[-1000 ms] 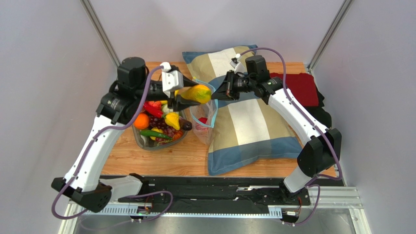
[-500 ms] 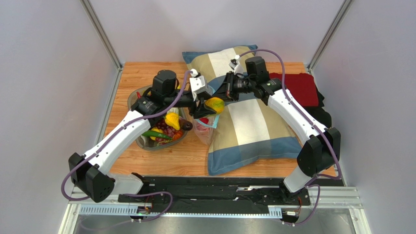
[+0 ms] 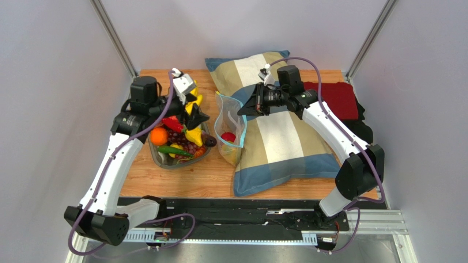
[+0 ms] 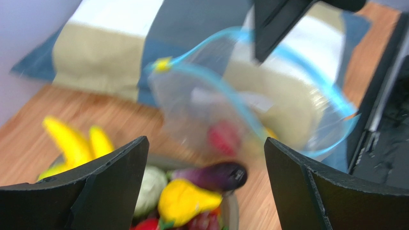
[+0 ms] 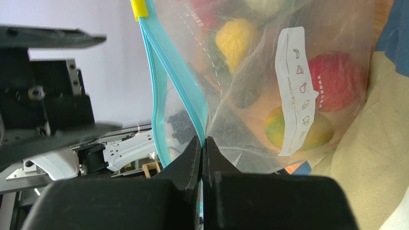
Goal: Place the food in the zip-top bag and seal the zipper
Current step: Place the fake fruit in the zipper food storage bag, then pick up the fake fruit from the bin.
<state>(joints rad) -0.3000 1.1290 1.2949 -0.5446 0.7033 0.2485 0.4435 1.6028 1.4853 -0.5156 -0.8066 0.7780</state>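
R end effector [image 5: 202,140] tight on zipper [image 5: 158,110]; L end effector [image 4: 205,141] wide

Food pictograms on white label [image 5: 297,91] of zip-top bag [image 5: 249,81]; lettering illegible

Zip-top bag [image 3: 226,123]: clear; light-blue zipper [image 5: 197,108], yellow slider [image 5: 139,8], white label [image 5: 294,91]. Pillow [image 3: 280,137]: blue, beige, white blocks. Cloth [image 3: 340,97] at 2 o'clock: red.

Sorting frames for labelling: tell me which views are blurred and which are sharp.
Left wrist: blurred, the zip-top bag and food smeared, only its own fingers crisp. Right wrist: sharp on the zipper and white label, the food behind the plastic hazy. Top external: evenly lit, sharp, soft shadows.
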